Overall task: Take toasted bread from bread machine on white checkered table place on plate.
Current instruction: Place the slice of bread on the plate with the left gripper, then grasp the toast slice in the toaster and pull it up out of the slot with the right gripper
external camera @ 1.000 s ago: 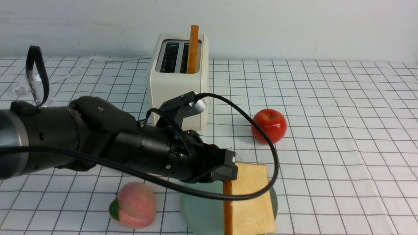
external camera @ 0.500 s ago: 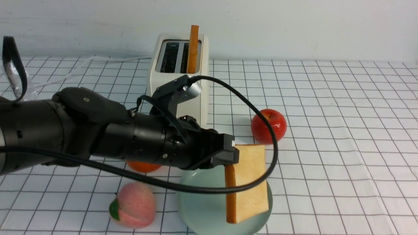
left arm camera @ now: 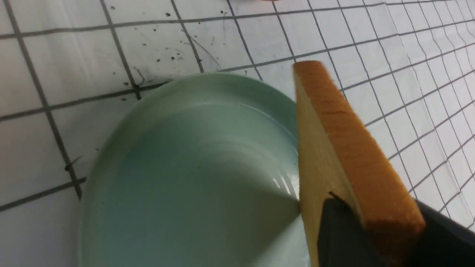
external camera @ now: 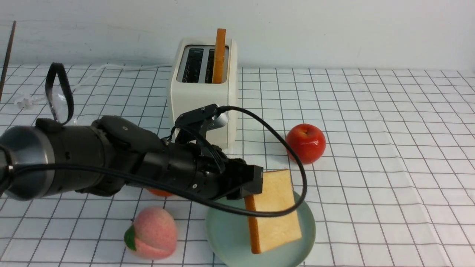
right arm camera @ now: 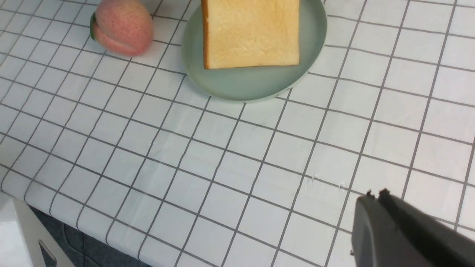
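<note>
Reaching in from the left, the left gripper (external camera: 256, 183) is flanking the upper corner of one toast slice (external camera: 276, 211) with a finger on either face. Whether it is pinching or only loosely bracketing the slice cannot be told, and the slice is standing tilted on edge over the pale mint-green plate (external camera: 226, 237). The other toast slice (external camera: 219, 55) is sticking upright out of the cream-white toaster (external camera: 202, 100) farther back on the white checkered table (external camera: 389, 148), while the right gripper (right arm camera: 374, 200) is hovering with fingers pressed together above the table, apart from the plate.
</note>
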Motion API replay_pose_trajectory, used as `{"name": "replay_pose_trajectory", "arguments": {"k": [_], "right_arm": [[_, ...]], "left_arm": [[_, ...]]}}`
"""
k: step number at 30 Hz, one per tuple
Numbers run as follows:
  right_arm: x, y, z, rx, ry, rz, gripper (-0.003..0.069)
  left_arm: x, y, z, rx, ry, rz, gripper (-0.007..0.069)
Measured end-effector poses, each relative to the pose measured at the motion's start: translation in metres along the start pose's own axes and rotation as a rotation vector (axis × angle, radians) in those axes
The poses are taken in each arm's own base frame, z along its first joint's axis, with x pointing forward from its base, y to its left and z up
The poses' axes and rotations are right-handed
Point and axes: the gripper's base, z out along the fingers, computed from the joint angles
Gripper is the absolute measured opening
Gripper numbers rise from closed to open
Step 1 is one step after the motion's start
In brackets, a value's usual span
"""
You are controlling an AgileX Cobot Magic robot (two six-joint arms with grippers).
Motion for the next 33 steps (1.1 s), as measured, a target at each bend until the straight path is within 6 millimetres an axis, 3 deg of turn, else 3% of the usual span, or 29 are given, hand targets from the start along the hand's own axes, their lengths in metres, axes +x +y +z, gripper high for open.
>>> {"name": "replay_pose_trajectory", "arguments": {"k": [1, 2, 4, 5, 7, 9, 11, 12, 16, 18, 19, 20, 22, 23, 28, 32, 33], "right_arm": [[0.0, 0.0, 0.0, 0.0, 0.0, 0.0, 0.0005], [0.001, 0.0, 0.0, -0.002, 0.01, 0.0, 0.0005], [0.002, 0.0, 0.0, -0.005, 0.021, 0.0, 0.0005], [0.002, 0.0, 0.0, -0.005, 0.022, 0.0, 0.0005], [0.003, 0.001, 0.0, -0.007, 0.028, 0.0, 0.0007], [0.003, 0.001, 0.0, -0.007, 0.032, 0.0, 0.0008], [0.003, 0.001, 0.0, -0.008, 0.035, 0.001, 0.0011], [0.003, 0.001, 0.0, -0.008, 0.035, 0.001, 0.0012], [0.002, 0.0, 0.002, -0.009, 0.047, 0.006, 0.0015], [-0.003, -0.001, 0.004, -0.012, 0.072, 0.015, 0.0015], [-0.003, -0.001, 0.004, -0.013, 0.071, 0.014, 0.0015], [-0.01, -0.002, 0.007, -0.021, 0.092, 0.028, 0.0015], [-0.019, -0.004, 0.011, -0.031, 0.113, 0.044, 0.0017], [-0.028, -0.005, 0.014, -0.038, 0.127, 0.055, 0.0017], [-0.054, -0.008, 0.021, -0.043, 0.148, 0.072, 0.0018], [-0.094, -0.012, 0.03, -0.059, 0.132, 0.087, 0.0018], [-0.095, -0.013, 0.032, -0.059, 0.138, 0.091, 0.0018]], "left_arm": [[0.0, 0.0, 0.0, 0.0, 0.0, 0.003, 0.0302], [-0.001, -0.002, -0.003, -0.002, -0.004, 0.027, 0.0419], [-0.004, -0.006, -0.012, 0.0, -0.025, 0.061, 0.054], [-0.004, -0.006, -0.012, -0.002, -0.025, 0.064, 0.054], [-0.011, -0.015, -0.03, 0.001, -0.078, 0.118, 0.0634], [-0.015, -0.021, -0.044, 0.003, -0.122, 0.15, 0.0653], [-0.023, -0.034, -0.073, 0.002, -0.221, 0.212, 0.0642], [-0.024, -0.035, -0.075, 0.002, -0.229, 0.217, 0.0638], [-0.028, -0.058, -0.128, 0.024, -0.374, 0.312, 0.0454], [-0.025, -0.067, -0.152, 0.047, -0.411, 0.353, 0.0295], [-0.024, -0.069, -0.156, 0.049, -0.419, 0.365, 0.0259], [-0.019, -0.075, -0.172, 0.061, -0.426, 0.406, 0.0128], [-0.009, -0.081, -0.189, 0.071, -0.408, 0.452, 0.0013], [-0.002, -0.083, -0.201, 0.07, -0.395, 0.472, -0.0013], [0.021, -0.079, -0.223, 0.002, -0.274, 0.446, -0.0013], [0.049, -0.061, -0.248, -0.166, -0.206, 0.363, -0.0013], [0.05, -0.06, -0.25, -0.179, -0.21, 0.366, -0.0013]]}}
